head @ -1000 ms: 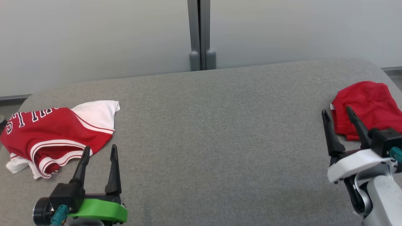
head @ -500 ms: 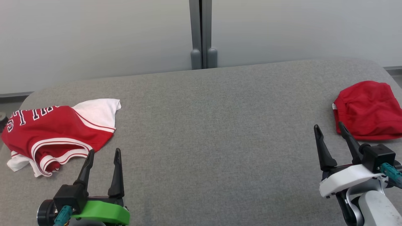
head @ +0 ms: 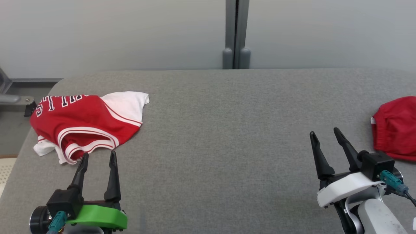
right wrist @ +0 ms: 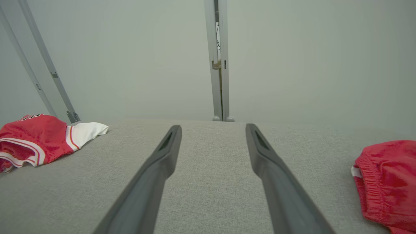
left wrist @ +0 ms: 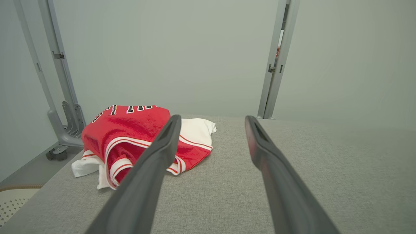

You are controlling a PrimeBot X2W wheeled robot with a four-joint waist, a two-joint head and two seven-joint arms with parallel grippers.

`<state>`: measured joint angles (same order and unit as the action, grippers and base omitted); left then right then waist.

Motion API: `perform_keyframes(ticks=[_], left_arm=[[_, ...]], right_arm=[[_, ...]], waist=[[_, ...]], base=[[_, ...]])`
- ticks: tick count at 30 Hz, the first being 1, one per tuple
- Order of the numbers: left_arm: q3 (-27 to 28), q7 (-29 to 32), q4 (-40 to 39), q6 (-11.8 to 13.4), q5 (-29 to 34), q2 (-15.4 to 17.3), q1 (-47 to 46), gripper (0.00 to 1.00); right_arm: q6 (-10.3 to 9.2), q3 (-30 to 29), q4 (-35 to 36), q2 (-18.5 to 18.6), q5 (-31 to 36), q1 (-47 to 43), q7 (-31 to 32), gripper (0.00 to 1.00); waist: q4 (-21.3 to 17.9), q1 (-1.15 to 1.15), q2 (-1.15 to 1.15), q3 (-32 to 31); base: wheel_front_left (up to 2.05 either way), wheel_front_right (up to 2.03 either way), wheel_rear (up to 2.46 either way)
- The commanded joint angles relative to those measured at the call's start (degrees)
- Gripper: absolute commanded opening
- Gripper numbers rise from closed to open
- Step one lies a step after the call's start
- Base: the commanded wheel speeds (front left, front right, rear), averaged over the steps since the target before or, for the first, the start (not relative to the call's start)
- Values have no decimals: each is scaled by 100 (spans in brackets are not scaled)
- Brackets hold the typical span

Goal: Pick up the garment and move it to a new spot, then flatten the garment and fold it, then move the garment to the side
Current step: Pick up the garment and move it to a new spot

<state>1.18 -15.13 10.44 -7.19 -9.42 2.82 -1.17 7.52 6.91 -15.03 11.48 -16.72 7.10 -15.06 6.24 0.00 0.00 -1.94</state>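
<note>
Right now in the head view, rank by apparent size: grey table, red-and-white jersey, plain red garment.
1. grey table
2. red-and-white jersey
3. plain red garment, cropped by the picture's edge, so its full size is unsure

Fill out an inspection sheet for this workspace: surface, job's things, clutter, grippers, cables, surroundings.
Surface: grey fabric tabletop, flat.
Job's things: red and white jersey, crumpled at the left end; red garment, bunched at the right edge, partly cut off in the head view.
Clutter: nothing seen.
Grippers: left gripper open, holding nothing, close to the jersey's near edge; right gripper open, holding nothing, apart from the red garment.
Cables: left teal connector at the left wrist; right teal connector with a dark lead at the right wrist.
Surroundings: pale wall panels joined by a grey post.
</note>
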Motion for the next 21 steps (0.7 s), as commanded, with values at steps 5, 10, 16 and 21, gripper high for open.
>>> perform_keyframes(ticks=[5, 10, 16, 21], left_arm=[[179, 0, 59, 54, 70, 18, -44, 100], [276, 0, 177, 124, 65, 17, 10, 100], [365, 0, 315, 208, 20, 15, 62, 100], [349, 0, 398, 189, -16, 14, -11, 100]], right_arm=[[-7, 242, -29, -108, -98, 61, -14, 100], [-7, 393, -37, -117, -161, 123, -14, 100], [-7, 500, 6, -189, -240, 176, -14, 100], [-7, 620, 9, -234, -210, 242, -14, 100]], waist=[[833, 0, 0, 54], [1314, 0, 0, 61], [1629, 0, 0, 60], [1616, 0, 0, 78]], base=[[0, 0, 0], [0, 0, 0], [0, 0, 0], [0, 0, 0]])
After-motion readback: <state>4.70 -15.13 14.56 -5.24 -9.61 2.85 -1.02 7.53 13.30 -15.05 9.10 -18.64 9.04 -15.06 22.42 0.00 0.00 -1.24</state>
